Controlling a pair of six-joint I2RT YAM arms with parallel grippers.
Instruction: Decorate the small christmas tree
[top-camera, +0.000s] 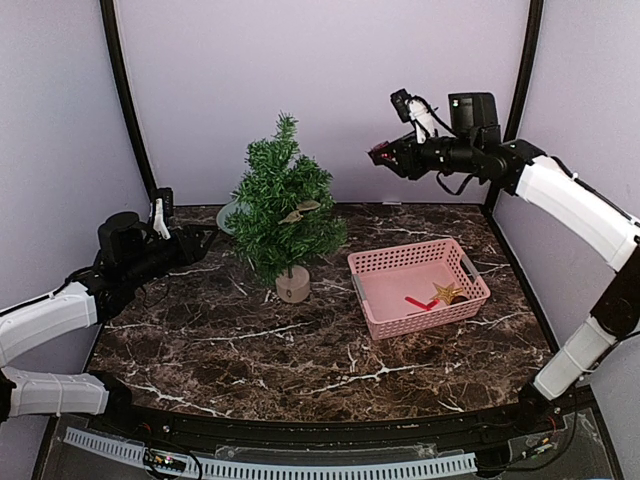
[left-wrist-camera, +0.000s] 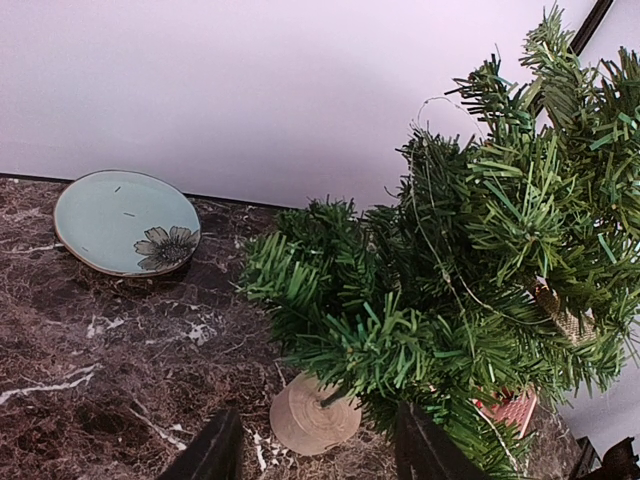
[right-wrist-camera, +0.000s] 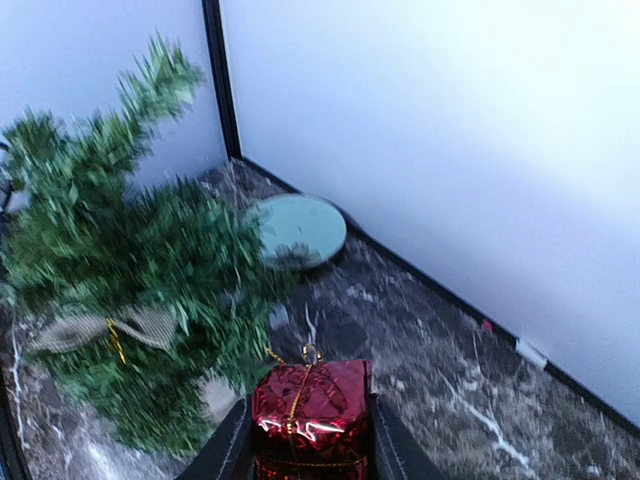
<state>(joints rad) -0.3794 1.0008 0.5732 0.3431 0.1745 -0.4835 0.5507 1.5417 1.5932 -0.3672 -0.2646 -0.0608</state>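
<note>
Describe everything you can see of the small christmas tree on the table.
The small christmas tree is an artificial green fir with bristly, plastic-looking needles. It stands upright on a short tan cylindrical base, which rests on the dark marbled table. A tan burlap-like bow hangs among its branches.

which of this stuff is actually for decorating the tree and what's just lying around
For the job: small christmas tree; tan bow already on it; red gift ornament in the right hand; pink basket holding a gold star and a red piece.
Just lying about: teal plate behind the tree.
</note>
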